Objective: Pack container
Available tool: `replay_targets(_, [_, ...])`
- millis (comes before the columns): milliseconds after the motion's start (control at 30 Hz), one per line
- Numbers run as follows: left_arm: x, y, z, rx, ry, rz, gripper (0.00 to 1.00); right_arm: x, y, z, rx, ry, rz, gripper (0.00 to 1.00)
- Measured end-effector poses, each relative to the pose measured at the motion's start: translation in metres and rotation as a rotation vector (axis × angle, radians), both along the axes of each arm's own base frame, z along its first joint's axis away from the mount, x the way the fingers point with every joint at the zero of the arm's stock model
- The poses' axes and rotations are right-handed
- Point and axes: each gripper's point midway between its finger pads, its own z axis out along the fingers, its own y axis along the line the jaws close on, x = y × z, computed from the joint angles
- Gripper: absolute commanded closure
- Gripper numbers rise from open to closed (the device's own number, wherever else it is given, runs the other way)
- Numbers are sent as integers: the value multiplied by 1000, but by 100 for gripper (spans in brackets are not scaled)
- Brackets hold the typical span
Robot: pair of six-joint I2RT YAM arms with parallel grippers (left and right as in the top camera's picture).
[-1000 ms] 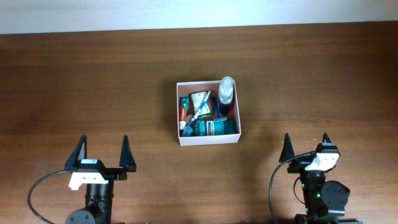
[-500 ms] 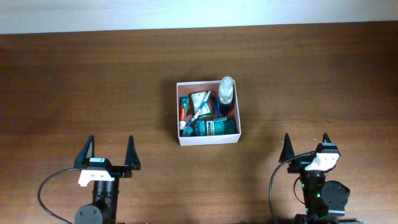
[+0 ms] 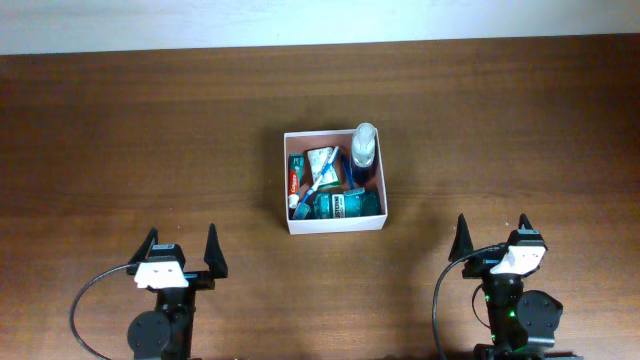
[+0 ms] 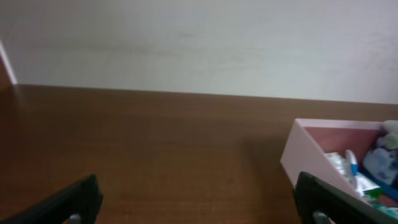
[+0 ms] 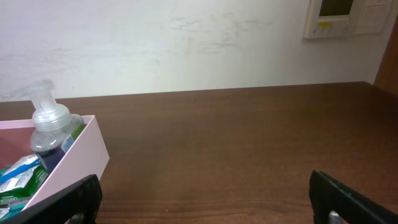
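**Overhead.** The container (image 3: 334, 228) is seen at the middle of the bench (image 3: 150, 130), standing flat and well apart from both arms. It is already filled: a clear pump bottle (image 3: 364, 150) is lodged in its far right corner, a green-and-white packet (image 3: 322, 160) and a blue toothbrush (image 3: 318, 180) lie toward the middle, a red toothpaste tube (image 3: 294, 180) is laid along the left wall, and a teal bottle (image 3: 345, 204) along the near wall. Over the last second the left claw (image 3: 182, 245) has been drawn back toward the near edge and shifted a little to the right. Its jaws are spread fully and nothing is held between them. The right claw (image 3: 492, 235) has not been moved. It too is wide open and empty. No loose item is seen on the bench outside the container.

**Left wrist.** The container's left wall is seen low at the right, with the packed items showing over the rim. The two fingers (image 4: 78, 199) are set far apart at the bottom corners, with only bare bench between them.

**Right wrist.** The pump bottle and the container's right corner appear at the left edge. The fingers (image 5: 348, 199) are parted wide over bare wood.

From this, the packing is judged to be complete or nearly so, and the left arm's withdrawal is read as a return to rest rather than a new reach.
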Motion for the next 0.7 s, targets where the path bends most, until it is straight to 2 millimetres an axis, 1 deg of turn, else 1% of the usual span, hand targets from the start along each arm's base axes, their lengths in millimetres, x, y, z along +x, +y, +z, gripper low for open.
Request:
replay_targets(133, [0,3,-6,1,26,19,1,0,0,0,0,0,0,2])
replay_targets(333, [0,4,-7,68,28,17,1,0,0,0,0,0,0,2])
replay_targets(700, [-1,4,-7,109,30,15,1,0,0,0,0,0,0,2])
